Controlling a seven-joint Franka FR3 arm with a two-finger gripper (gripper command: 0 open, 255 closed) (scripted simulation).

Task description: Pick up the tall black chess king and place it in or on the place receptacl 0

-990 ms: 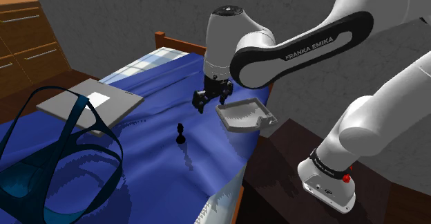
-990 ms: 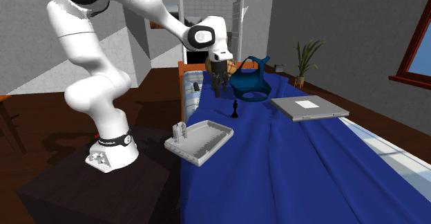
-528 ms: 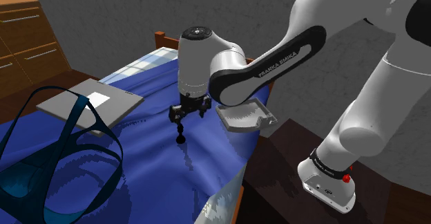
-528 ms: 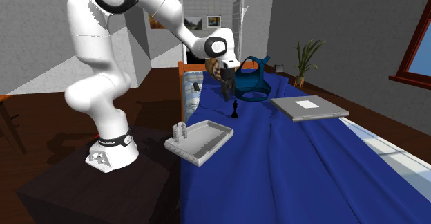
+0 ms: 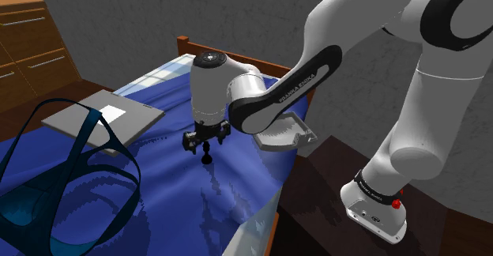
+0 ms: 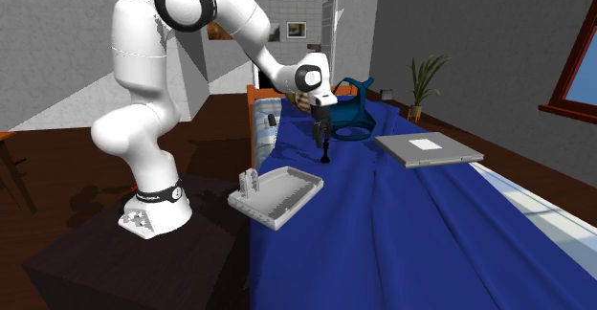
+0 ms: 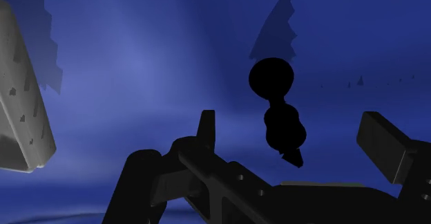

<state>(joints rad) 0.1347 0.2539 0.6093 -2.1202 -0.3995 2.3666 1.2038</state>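
The gripper (image 5: pixel 204 141) hangs low over the bed (image 5: pixel 197 207), pointing down, with its fingers (image 7: pixel 206 126) wide apart. The king (image 7: pixel 280 115) stands between them. In the wrist view there is a gap on each side of it, so neither finger touches it and it is not held. The piece is black and upright on the blue cover (image 6: pixel 411 232). In the shoulder view its base (image 5: pixel 206 157) shows just under the fingertips.

The tray (image 6: pixel 277 195) is grey and lies at the bed's edge next to the stand (image 6: pixel 124 260). It is near the king but apart from it, on the shoulder view's right. In the wrist view one corner of it (image 7: pixel 21 119) shows off to the side of the gripper.

A flat grey slab (image 5: pixel 103 116) lies farther along the cover. A dark blue basket (image 6: pixel 346 117) sits beyond the king in the second exterior view.
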